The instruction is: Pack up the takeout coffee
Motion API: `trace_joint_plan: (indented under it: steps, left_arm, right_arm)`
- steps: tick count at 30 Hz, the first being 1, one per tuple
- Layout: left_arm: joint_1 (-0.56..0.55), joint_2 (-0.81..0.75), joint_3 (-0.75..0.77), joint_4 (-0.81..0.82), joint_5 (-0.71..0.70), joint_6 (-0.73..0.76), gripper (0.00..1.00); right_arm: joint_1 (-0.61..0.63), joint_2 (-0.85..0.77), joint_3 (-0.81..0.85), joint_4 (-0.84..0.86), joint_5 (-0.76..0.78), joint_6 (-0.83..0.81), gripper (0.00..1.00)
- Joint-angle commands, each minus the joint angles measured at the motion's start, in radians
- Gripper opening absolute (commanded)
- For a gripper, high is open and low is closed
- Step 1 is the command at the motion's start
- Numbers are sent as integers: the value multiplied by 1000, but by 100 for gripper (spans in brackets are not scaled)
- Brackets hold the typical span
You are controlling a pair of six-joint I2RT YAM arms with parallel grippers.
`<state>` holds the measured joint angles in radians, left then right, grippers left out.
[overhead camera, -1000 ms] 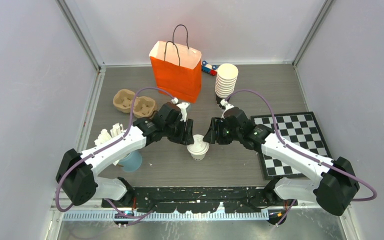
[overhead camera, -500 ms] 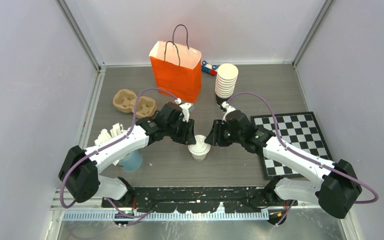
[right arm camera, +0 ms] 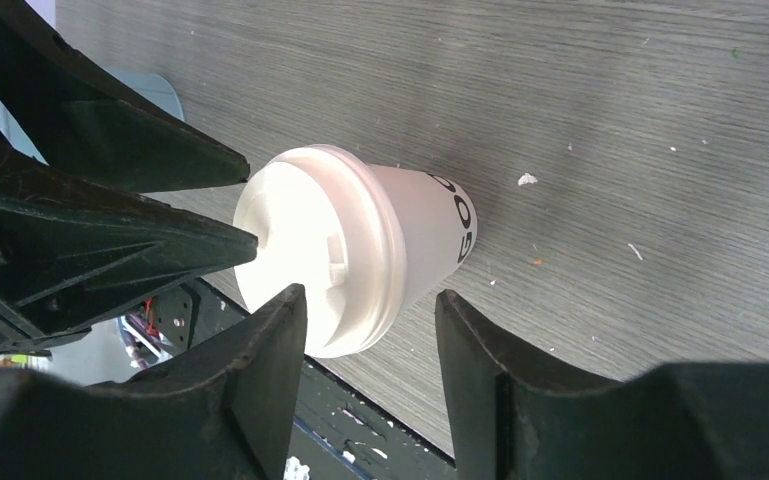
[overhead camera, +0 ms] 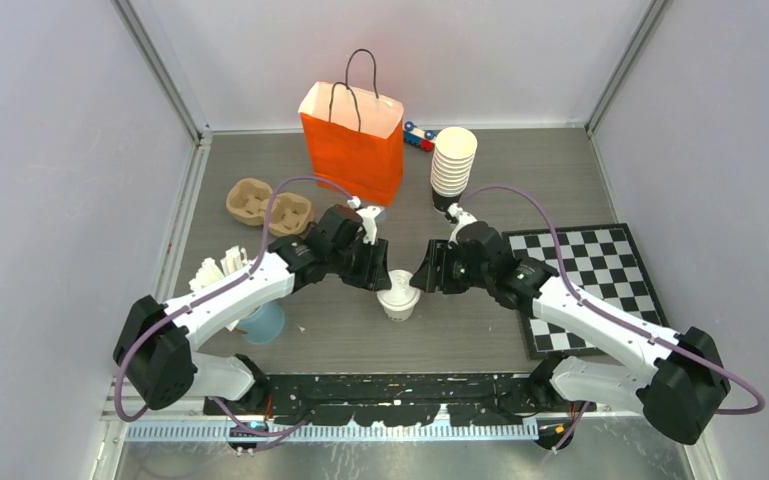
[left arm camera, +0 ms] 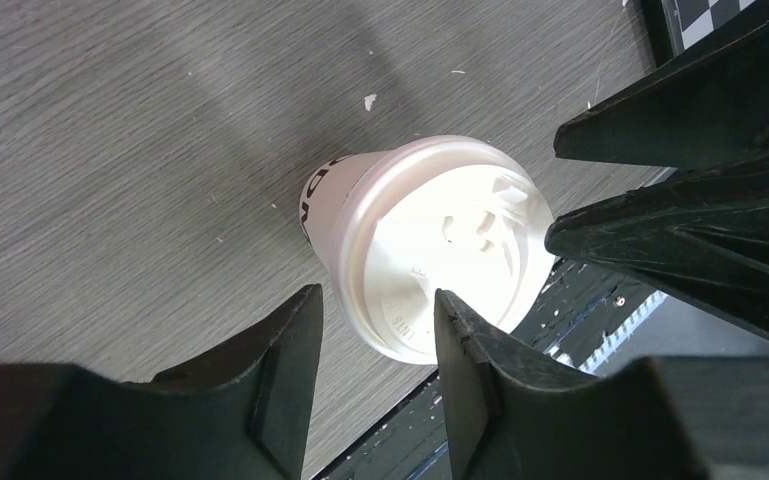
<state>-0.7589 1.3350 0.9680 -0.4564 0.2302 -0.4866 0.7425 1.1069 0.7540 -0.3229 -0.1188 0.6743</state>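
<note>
**Lidded cup stands between two spread tools**

The small white paper cup with a round white plastic lid stands upright on the grey wood-grain counter, just below the middle of the overhead frame. Black lettering runs down its side.

The left tool reaches toward it from the left of the frame and the right tool from the right, so the cup sits between them. In each wrist view that tool's two black fingers are spread, and the lid's rim shows in the gap just past the tips. Neither pair pinches the cup. In the left wrist view, one finger of the right tool meets the lid's edge at the right of the frame. Whether it presses on the lid cannot be told.

At the top centre of the overhead frame stands an orange paper bag with black cord handles, its mouth open. A tall stack of nested white cups stands just right of it. A brown pulp cup carrier lies at the left. A black-and-white chequered board lies at the right. A light blue cup stands at the lower left, partly hidden under the left arm.
</note>
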Motion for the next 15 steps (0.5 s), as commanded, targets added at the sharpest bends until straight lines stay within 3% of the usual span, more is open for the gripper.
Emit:
trace_joint_plan:
  steps: [1,8,15]
  left_arm:
    - [1,-35,17,5,-4,7,46]
    - [1,2,16,30,31,4,33]
    - [1,22,10,41,35,5,32]
  right_arm:
    - [3,-31,42,2,3,-15,58]
    - [4,7,51,-6,-18,-26,60]
    - [3,45,35,17,-12,-33,53]
